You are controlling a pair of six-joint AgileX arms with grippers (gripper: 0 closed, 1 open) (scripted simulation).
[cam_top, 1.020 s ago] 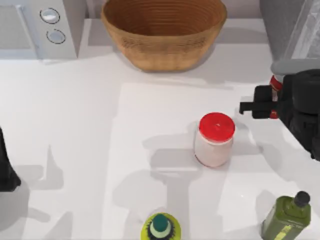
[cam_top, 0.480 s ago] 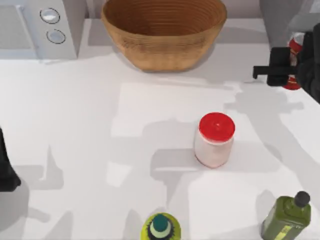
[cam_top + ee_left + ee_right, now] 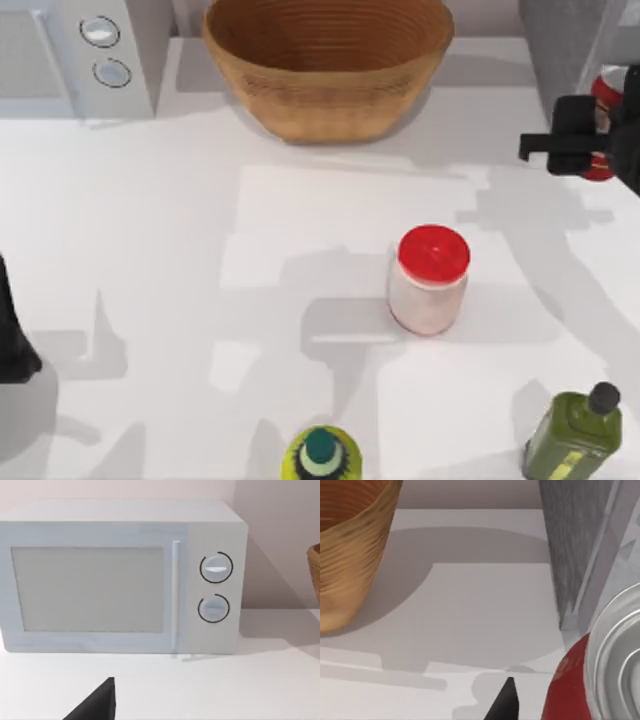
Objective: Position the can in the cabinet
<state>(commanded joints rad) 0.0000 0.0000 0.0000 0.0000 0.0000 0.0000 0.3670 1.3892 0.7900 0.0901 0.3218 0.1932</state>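
My right gripper (image 3: 597,132) is at the table's far right, shut on the can (image 3: 604,88), a small red cylinder held off the table just in front of the cabinet (image 3: 560,35). The cabinet is a large grey box in the back right corner, with a paler door panel (image 3: 622,40) angled beside it. The right wrist view has the can's shiny silver top (image 3: 617,660) and red side close up, with the cabinet's grey wall (image 3: 572,545) right behind. My left arm (image 3: 10,340) rests parked at the left edge.
A woven basket (image 3: 328,65) stands at the back centre and a white microwave (image 3: 75,55) at the back left. A white jar with a red lid (image 3: 431,278) sits mid-table. An olive bottle (image 3: 575,432) and a green-capped bottle (image 3: 321,455) stand along the front edge.
My right gripper has carried the can up off the table and toward the back right, close to the cabinet. The left arm has not moved.
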